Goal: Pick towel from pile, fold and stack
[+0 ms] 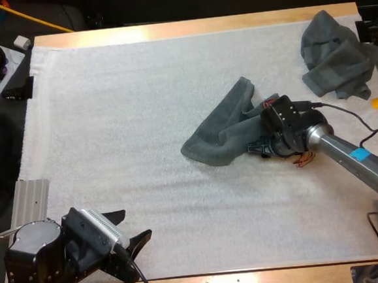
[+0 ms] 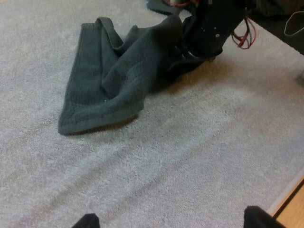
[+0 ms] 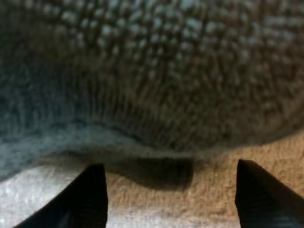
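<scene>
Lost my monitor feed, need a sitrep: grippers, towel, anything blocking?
Left gripper open, over mat, near edge. Right gripper open, low against crumpled towel, not gripping. Second towel heaped far right, nothing in the way.

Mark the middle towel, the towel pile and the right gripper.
middle towel (image 1: pixel 223 137): high view, centre of the cloth.
towel pile (image 1: pixel 336 54): high view, middle of the heap.
right gripper (image 3: pixel 169 165): right wrist view, midway between its fingertips.
</scene>
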Robot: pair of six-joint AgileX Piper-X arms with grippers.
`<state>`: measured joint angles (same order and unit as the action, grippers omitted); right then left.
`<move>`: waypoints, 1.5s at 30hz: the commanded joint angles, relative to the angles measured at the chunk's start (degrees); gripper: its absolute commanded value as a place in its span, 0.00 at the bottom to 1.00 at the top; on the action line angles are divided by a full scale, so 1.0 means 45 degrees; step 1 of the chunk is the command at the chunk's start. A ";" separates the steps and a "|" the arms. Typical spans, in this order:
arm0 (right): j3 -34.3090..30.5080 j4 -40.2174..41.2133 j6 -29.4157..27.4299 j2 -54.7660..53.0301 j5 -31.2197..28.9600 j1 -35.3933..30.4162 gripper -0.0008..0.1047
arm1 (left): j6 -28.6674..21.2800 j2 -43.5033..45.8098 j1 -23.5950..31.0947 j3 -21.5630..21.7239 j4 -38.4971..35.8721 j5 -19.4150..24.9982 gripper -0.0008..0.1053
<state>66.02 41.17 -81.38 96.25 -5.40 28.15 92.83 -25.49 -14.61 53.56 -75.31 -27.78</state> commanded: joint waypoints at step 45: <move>0.0809 0.1240 -0.0803 -0.2151 0.0561 0.0049 0.35 | 0.0045 -0.0073 -0.0051 0.0077 0.0491 -0.0126 0.57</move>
<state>69.08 46.35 -86.41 87.00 -4.70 28.40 92.94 -25.49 -14.61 53.56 -74.17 -27.78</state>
